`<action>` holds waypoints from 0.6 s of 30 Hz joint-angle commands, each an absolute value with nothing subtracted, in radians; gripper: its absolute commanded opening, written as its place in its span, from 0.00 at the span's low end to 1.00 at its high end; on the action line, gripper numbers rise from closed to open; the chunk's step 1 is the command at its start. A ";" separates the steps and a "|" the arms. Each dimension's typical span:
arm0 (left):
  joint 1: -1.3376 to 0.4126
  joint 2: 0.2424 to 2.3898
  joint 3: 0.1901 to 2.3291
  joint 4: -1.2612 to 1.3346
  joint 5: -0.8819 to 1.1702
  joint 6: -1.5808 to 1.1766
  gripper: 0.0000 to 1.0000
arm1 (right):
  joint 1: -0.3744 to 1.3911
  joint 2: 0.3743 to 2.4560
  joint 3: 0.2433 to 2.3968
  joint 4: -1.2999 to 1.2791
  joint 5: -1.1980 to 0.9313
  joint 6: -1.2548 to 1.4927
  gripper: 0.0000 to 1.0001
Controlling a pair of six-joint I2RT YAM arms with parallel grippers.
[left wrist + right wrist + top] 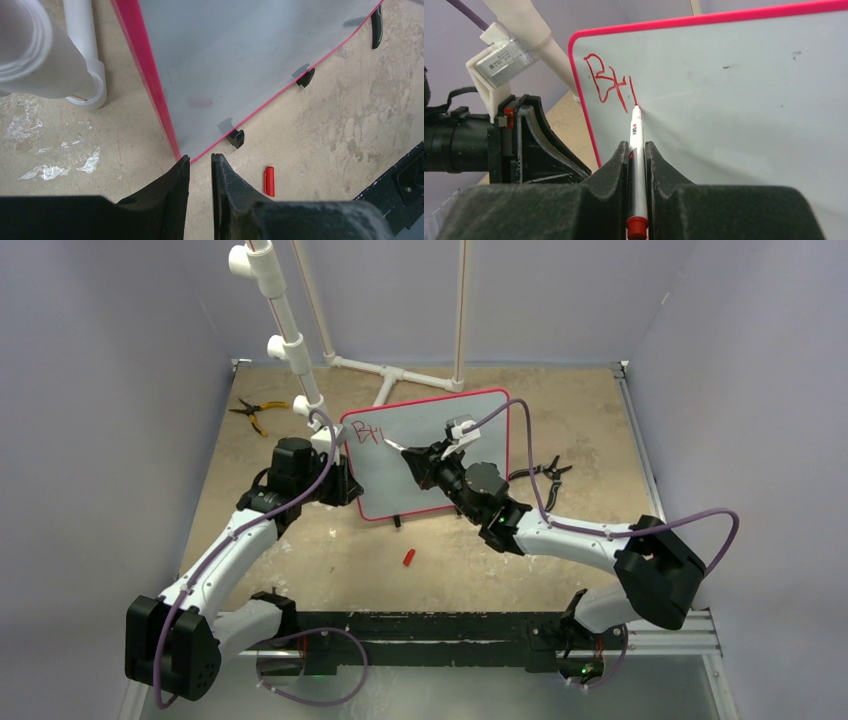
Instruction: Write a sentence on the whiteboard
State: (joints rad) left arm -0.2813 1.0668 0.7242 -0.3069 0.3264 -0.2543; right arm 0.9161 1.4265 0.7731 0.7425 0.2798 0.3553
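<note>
The whiteboard [440, 455], white with a thin red frame and two black feet, stands tilted at mid-table. Red lettering [606, 84] reading like "BH" plus one stroke sits at its top left corner; it also shows in the top view [372, 432]. My right gripper [636, 145] is shut on a white marker [634, 131] whose red tip touches the board at the foot of the last stroke. My left gripper [200, 159] is at the board's lower left corner [181, 150], its jaws slightly apart with only table showing between them.
A red marker cap [408, 557] lies on the table in front of the board. Yellow pliers [252, 412] lie at the back left and black pliers [548, 472] to the board's right. A white PVC pipe frame [282, 315] stands behind and left.
</note>
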 commanded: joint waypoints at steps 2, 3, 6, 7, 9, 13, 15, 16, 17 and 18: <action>-0.276 1.063 0.724 -0.276 0.330 -0.259 0.21 | 0.913 1.394 0.749 0.748 0.321 0.370 0.00; -0.276 1.063 0.724 -0.277 0.329 -0.260 0.21 | 0.913 1.391 0.748 0.749 0.321 0.370 0.00; -0.276 1.062 0.725 -0.276 0.330 -0.259 0.21 | 0.913 1.375 0.753 0.765 0.307 0.362 0.00; -0.276 1.062 0.724 -0.276 0.330 -0.259 0.21 | 0.913 1.367 0.754 0.773 0.298 0.355 0.00; -0.276 1.060 0.725 -0.276 0.327 -0.260 0.21 | 0.913 1.352 0.762 0.787 0.286 0.344 0.00; -0.276 1.061 0.724 -0.276 0.325 -0.260 0.21 | 0.913 1.345 0.794 0.792 0.288 0.336 0.00; -0.276 1.060 0.724 -0.277 0.326 -0.258 0.21 | 0.913 1.356 0.810 0.789 0.289 0.337 0.00; -0.276 1.060 0.724 -0.276 0.326 -0.258 0.21 | 0.913 1.363 0.819 0.790 0.282 0.336 0.00; -0.276 1.060 0.724 -0.276 0.326 -0.258 0.21 | 0.913 1.372 0.827 0.790 0.275 0.335 0.00; -0.276 1.060 0.725 -0.276 0.326 -0.259 0.21 | 0.913 1.381 0.835 0.792 0.271 0.332 0.00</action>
